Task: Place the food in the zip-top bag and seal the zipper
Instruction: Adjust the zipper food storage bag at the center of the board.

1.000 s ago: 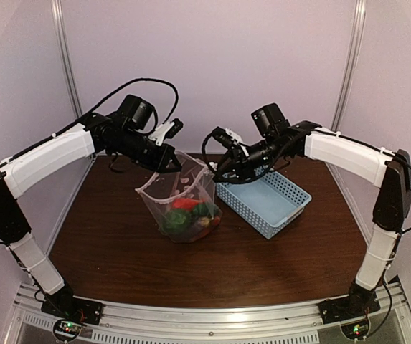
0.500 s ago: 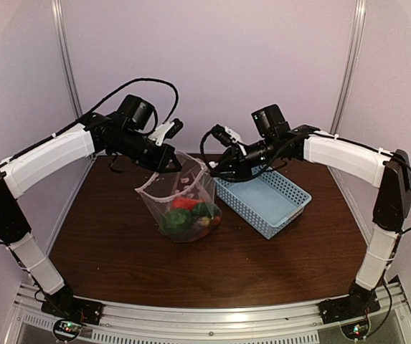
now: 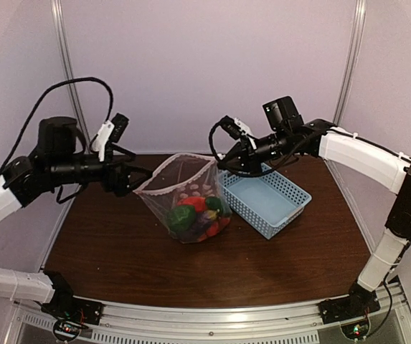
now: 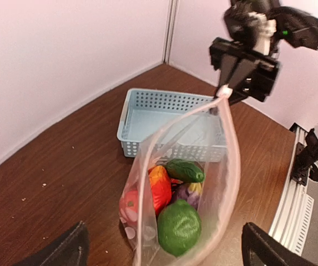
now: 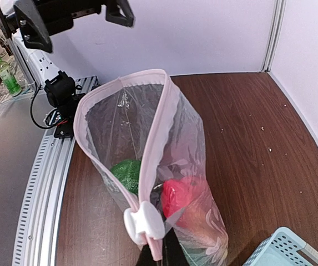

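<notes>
right gripper (image 3: 224, 160) pinched shut on the bag's (image 3: 180, 188) zipper (image 5: 160, 138) end; left gripper (image 3: 129, 182) gapes wide at the bag's opposite corner.

Robotics lab test cell. Plain pale panel walls (image 3: 212, 64) on aluminium posts (image 3: 353, 57) box in a brown wooden table (image 3: 119, 244). Arm bases (image 3: 345, 309) bolt to a metal rail (image 3: 212, 319); loose black cables (image 3: 69, 89) overhead.

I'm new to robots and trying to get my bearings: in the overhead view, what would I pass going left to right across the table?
First the left gripper → the zip-top bag holding the food → the light blue basket.
</notes>
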Robot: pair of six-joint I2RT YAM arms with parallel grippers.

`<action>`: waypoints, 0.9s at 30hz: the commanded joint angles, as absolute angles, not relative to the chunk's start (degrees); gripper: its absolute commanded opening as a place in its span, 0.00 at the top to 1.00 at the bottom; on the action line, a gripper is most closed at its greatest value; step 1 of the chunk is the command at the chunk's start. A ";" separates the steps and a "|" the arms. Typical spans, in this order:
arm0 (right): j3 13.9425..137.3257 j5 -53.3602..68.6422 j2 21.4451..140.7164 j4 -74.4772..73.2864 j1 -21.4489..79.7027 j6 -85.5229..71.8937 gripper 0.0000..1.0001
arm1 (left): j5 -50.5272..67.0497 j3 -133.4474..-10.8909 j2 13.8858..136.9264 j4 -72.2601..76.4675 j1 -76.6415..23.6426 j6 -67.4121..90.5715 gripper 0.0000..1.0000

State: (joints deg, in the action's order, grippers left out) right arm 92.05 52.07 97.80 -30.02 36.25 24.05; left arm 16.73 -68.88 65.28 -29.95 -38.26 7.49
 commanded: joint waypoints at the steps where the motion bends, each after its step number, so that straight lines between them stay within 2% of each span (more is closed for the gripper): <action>1: 90.27 50.60 95.81 -31.81 36.47 24.50 1.00 | 15.49 -51.47 50.80 -11.76 -38.65 6.34 0.02; 6: 90.11 50.08 95.52 -32.59 36.30 24.68 1.00 | 15.92 -38.78 43.46 -4.71 -38.76 7.77 0.02; 10: 90.21 49.83 95.48 -33.08 36.15 24.89 1.00 | 13.72 -34.77 43.23 -0.47 -38.75 6.13 0.03; 13: 90.09 49.92 95.63 -33.05 36.08 24.63 1.00 | 15.43 -34.75 46.82 1.62 -38.73 4.36 0.07; 15: 89.86 49.87 95.65 -32.88 36.06 24.49 1.00 | 16.52 -35.64 49.50 1.67 -38.73 2.53 0.13; 19: 89.39 49.87 95.79 -32.17 36.00 23.88 1.00 | 18.23 -37.53 54.41 2.69 -38.61 -2.32 0.34; 21: 89.57 49.92 95.96 -31.94 36.03 23.55 1.00 | 18.57 -39.32 57.13 1.52 -38.51 -3.97 0.48; 25: 90.71 50.16 96.39 -32.13 35.73 23.16 1.00 | 19.57 -43.20 61.51 -3.23 -38.32 -5.87 0.89; 26: 91.04 50.22 96.41 -32.53 35.56 23.13 1.00 | 19.86 -43.99 61.85 -3.83 -38.25 -6.03 0.95; 27: 91.38 50.37 96.37 -32.76 35.52 23.09 1.00 | 20.29 -44.61 61.89 -4.34 -38.24 -6.13 0.97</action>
State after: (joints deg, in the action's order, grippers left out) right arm 90.43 50.89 97.08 -32.34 35.97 23.77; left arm 18.26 -40.73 60.88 -2.76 -38.46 -3.09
